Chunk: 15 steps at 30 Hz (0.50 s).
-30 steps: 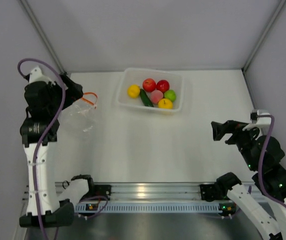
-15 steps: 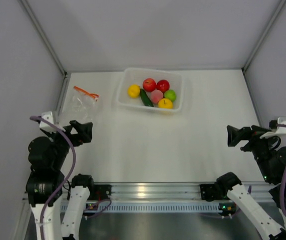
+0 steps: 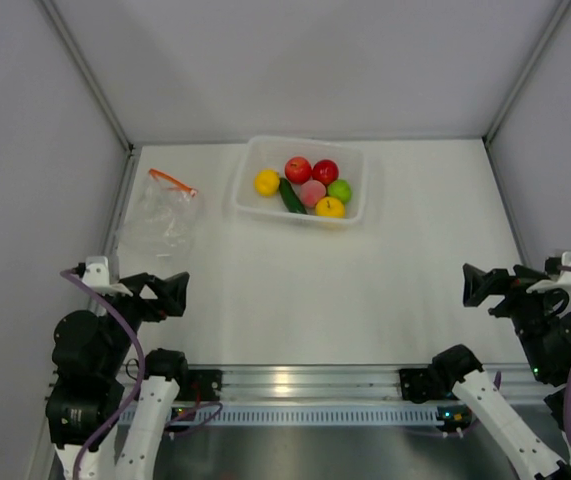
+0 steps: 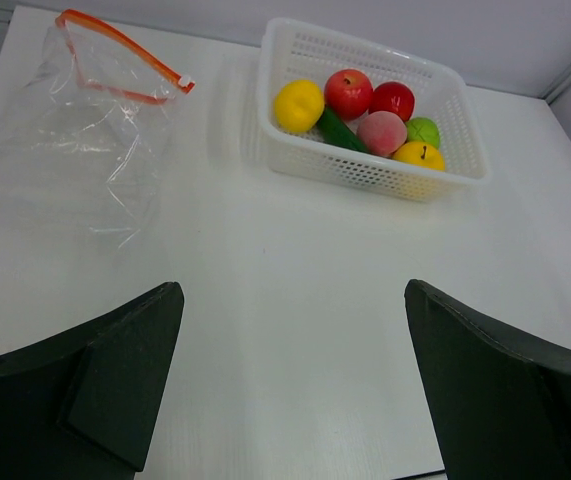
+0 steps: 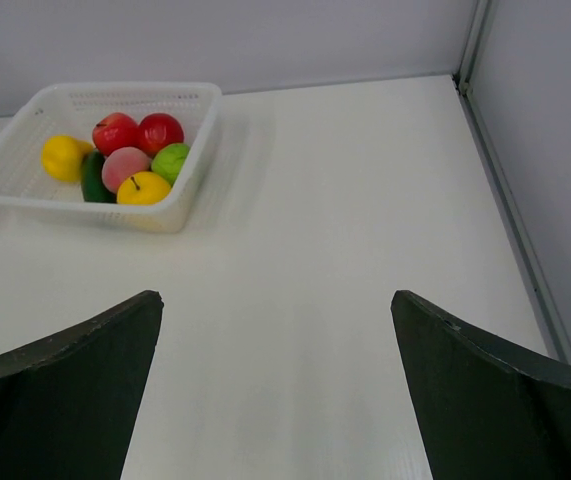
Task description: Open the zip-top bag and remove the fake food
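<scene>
Left claw [image 3: 168, 291]: standing wide, fingers [image 4: 115, 385] spreading apart, gripping nothing, hovering high over the near left of the table [image 3: 365, 280]

Right claw [image 3: 477, 285]: gaping wide too, carrying nothing, hanging over the near right side and pointing toward the far left

Zip-top bag [image 4: 75, 150]: lying crinkled on the table ahead of the left claw and off to its left, well apart from both fingers; touching no claw

Zip strip [image 4: 125, 47]: running orange-red along the bag's far edge, its two lines parting a little there

Fake food [image 4: 365, 110]: sitting outside the bag, clustering in the white basket [image 4: 365, 175] ahead and to the right of the left claw, ahead and to the left of the right claw [image 5: 275, 300]

Pieces: two red ones resting farthest from the claws, a yellow one at each end, a pink one in the middle, a light-green one beside it, the dark cucumber [image 4: 340, 130] leaning between yellow and pink

Basket and bag: lying near each other, not touching
</scene>
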Each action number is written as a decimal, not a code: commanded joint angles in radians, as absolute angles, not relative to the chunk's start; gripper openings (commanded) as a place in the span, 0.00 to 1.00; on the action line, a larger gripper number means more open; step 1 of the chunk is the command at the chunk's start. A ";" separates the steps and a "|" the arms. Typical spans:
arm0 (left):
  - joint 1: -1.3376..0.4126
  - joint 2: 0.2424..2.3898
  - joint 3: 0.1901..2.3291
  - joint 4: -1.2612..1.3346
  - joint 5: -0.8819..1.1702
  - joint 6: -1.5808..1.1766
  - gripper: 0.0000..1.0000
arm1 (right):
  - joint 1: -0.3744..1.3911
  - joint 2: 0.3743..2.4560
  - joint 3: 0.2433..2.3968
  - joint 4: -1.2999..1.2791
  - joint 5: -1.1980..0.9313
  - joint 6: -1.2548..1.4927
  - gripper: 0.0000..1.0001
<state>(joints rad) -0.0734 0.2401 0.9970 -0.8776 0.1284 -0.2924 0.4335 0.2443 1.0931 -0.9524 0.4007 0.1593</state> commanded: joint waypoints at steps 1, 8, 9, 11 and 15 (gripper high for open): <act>-0.081 0.230 1.022 -0.922 0.103 -0.279 0.98 | 0.430 0.230 1.091 -0.988 0.428 0.146 0.99; -0.083 0.229 1.022 -0.923 0.103 -0.279 0.98 | 0.430 0.218 1.094 -0.991 0.437 0.149 0.99; -0.083 0.227 1.022 -0.923 0.103 -0.281 0.98 | 0.430 0.216 1.094 -0.992 0.439 0.149 1.00; -0.084 0.232 1.022 -0.923 0.101 -0.281 0.98 | 0.430 0.216 1.095 -0.994 0.442 0.150 0.99; -0.084 0.233 1.023 -0.920 0.092 -0.284 0.98 | 0.428 0.225 1.098 -0.997 0.446 0.144 0.99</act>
